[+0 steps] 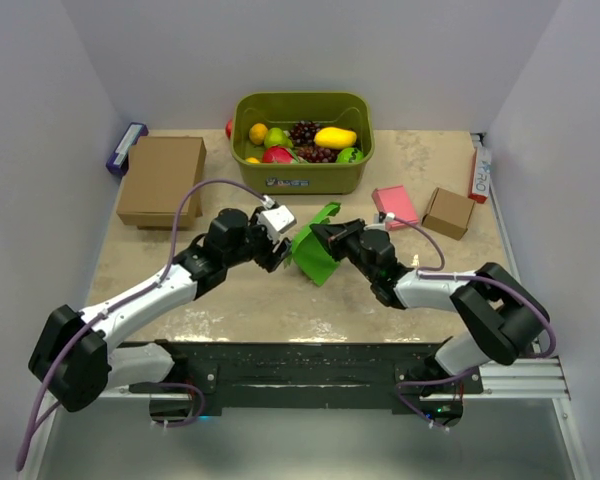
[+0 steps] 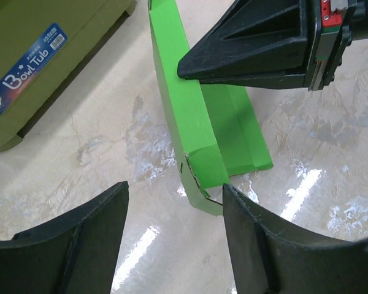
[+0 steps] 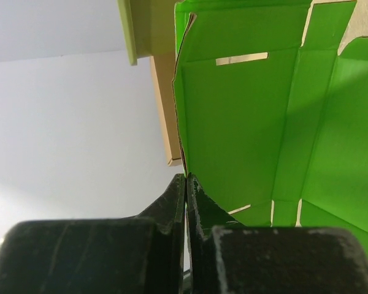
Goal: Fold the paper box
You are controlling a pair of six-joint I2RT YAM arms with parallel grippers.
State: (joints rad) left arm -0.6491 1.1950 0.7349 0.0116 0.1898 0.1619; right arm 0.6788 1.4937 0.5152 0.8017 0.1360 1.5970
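The right hand (image 3: 185,179) was clamped on the paper box (image 2: 195,125) edge; the left hand (image 2: 175,192) stood apart, empty. On one pinch, the card could slip or tear.

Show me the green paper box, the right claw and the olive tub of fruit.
paper box (image 1: 316,258): top view, its middle panel.
right claw (image 2: 183,66): left wrist view, its closed tip.
olive tub (image 1: 325,176): top view, its front wall.

Paper box (image 1: 318,252): bright green, uniform, no print.
Tub (image 1: 330,178), far centre: olive green; label (image 2: 26,67) blue with white lettering.
Table (image 1: 240,300): beige, marbled pattern.
Flat box (image 1: 394,205), right: pink.
Left cardboard box (image 1: 162,178) and right cardboard box (image 1: 448,212): brown.
Arm cables (image 1: 185,215): purple.
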